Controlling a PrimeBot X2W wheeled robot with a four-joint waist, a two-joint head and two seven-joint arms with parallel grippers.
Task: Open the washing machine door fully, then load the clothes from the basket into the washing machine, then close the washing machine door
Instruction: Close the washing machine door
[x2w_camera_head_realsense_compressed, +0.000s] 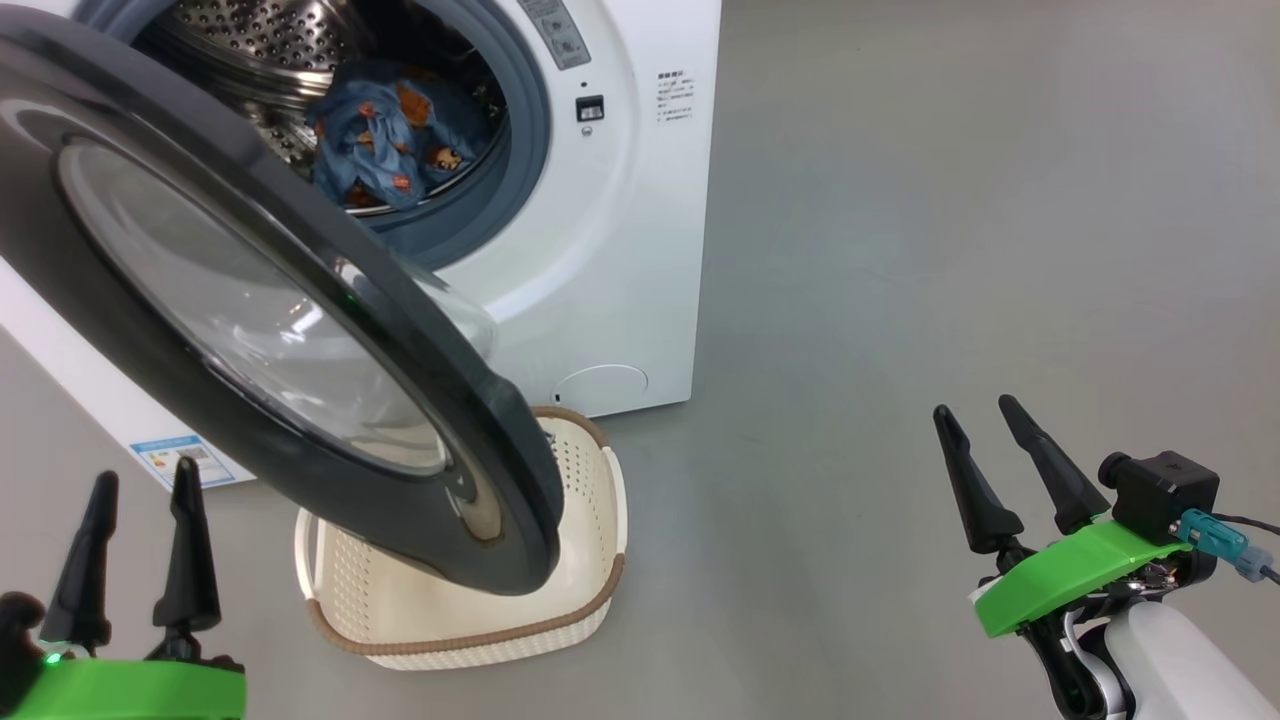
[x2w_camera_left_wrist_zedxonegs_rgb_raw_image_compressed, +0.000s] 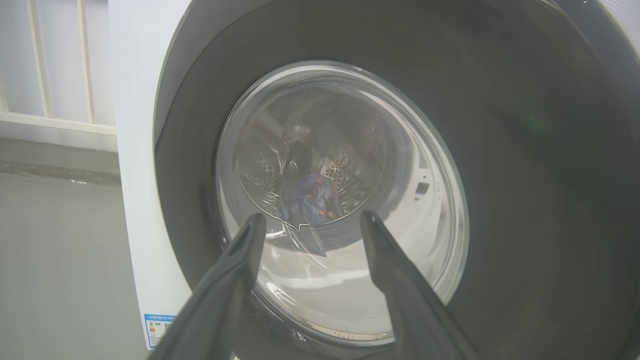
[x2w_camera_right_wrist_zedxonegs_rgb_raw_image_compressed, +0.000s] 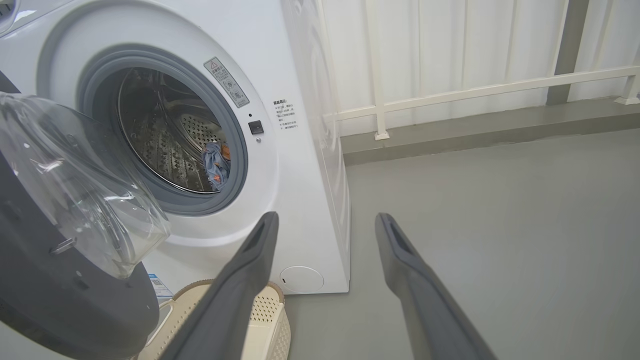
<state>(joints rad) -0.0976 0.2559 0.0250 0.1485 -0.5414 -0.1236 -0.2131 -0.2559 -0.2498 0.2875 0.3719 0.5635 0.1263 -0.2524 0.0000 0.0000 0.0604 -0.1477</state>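
Bright, even, diffuse light with soft shadows. In the head view, pale glare streaks the glass of the washing machine door (x2w_camera_head_realsense_compressed: 255, 305) around nine o'clock. Wrist views bow at their edges; the left one is dim and hazy.

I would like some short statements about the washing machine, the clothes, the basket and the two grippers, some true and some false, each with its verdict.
1. The washing machine door stands open. True.
2. The clothes lie in the basket. False: they lie in the drum of the washing machine.
3. The left gripper and the right gripper are both open and hold nothing. True.
4. The basket stands on top of the washing machine. False: it stands on the floor before it, partly under the door.
5. The right gripper touches the door. False: it is apart from it, over bare floor.
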